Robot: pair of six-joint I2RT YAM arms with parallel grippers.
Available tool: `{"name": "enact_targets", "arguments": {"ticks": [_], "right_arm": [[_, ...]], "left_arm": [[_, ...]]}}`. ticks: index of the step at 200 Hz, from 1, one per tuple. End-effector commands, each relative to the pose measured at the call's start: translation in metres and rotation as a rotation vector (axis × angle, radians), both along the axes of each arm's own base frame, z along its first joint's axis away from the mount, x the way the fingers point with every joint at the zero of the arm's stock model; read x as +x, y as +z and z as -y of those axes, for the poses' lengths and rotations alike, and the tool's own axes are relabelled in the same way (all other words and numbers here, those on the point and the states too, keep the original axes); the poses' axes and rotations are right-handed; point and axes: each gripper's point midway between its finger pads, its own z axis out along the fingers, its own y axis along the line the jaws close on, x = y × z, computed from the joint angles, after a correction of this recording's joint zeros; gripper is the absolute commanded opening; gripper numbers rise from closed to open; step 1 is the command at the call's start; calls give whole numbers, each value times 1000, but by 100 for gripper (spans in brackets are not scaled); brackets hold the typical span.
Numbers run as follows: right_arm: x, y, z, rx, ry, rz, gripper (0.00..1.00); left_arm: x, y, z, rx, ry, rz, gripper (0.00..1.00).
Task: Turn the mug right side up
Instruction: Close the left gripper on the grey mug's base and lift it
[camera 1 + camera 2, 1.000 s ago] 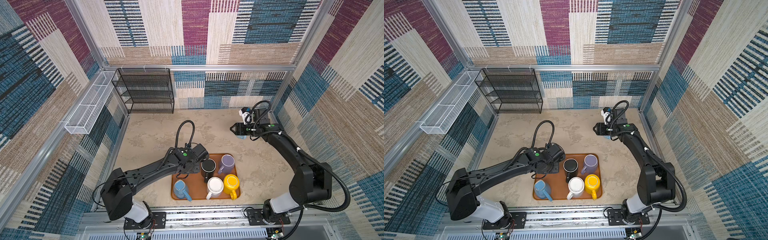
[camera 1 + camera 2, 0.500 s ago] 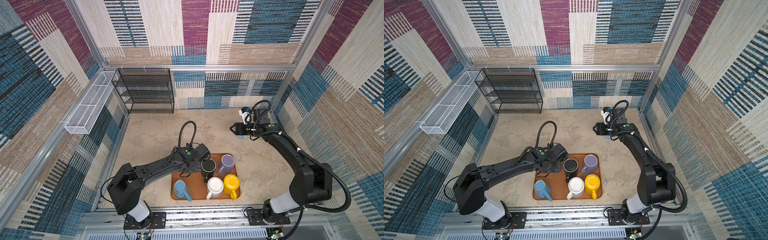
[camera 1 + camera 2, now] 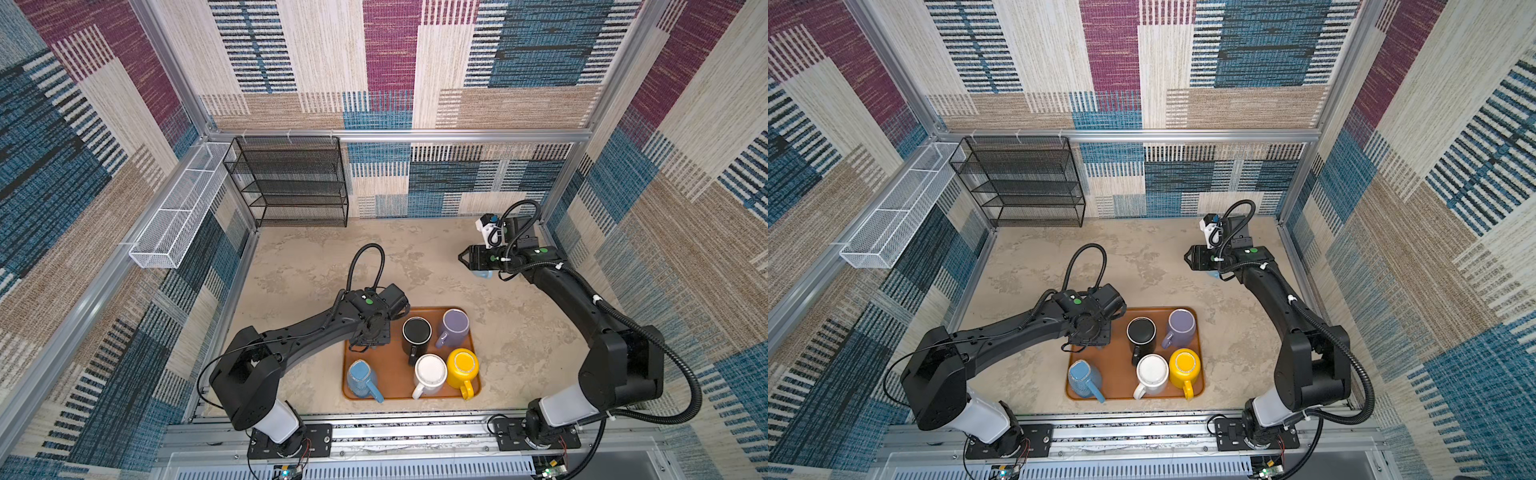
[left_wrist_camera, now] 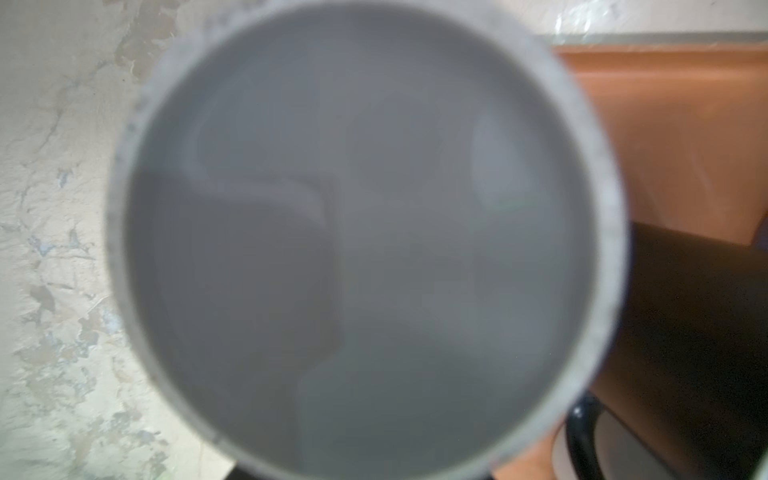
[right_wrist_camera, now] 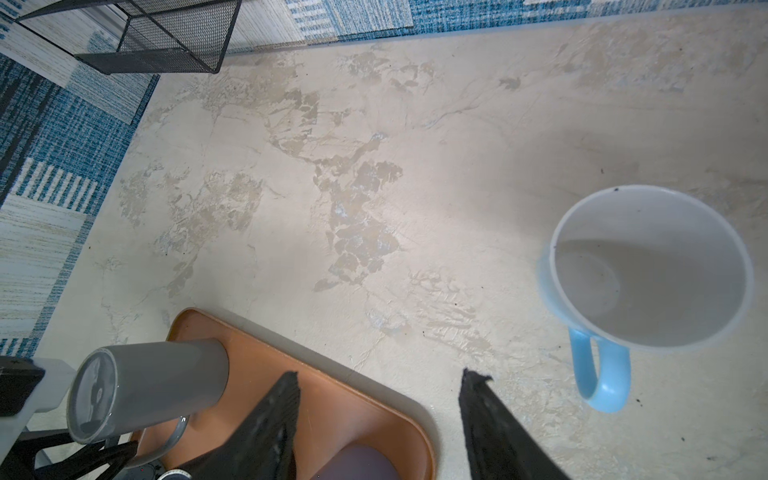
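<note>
Over the tray's [image 3: 395, 382] far-left corner, the left arm reaches low. The left gripper [image 5: 116, 453] is closing in on the grey mug [image 5: 153, 382], upside down on the tray. The right gripper [image 5: 380, 374] hovers parted, empty, near an upright pale-blue mug [image 5: 648, 270].

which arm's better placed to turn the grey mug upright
Left. The left gripper is closing in on the grey mug, upside down on the tray corner. The right gripper hangs open far off, beside the upright light blue mug.

Left hand [image 3: 370, 338] closing, held low; right hand [image 5: 380, 374] hovers with jaws apart
</note>
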Motion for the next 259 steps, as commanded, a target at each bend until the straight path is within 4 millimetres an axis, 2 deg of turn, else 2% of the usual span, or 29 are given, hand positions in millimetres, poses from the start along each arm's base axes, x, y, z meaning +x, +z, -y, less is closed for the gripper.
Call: {"name": "enact_targets", "arguments": {"ticks": [1,60,123,259], "right_arm": [[4,5,0,-1,-8,21,64],[5,3,-2,10,-16,19,64],[7,0,-3,8,-12,14,64],[8,-2,-6,26,-15,21,65]], "left_arm": [[-5,2,-2,14,-76,-31,37],[1,-1,11,-30,-81,-79,34],[10,-2,7,-23,-31,-61,32],[10,-9,8,-19,-50,-83,19]]}}
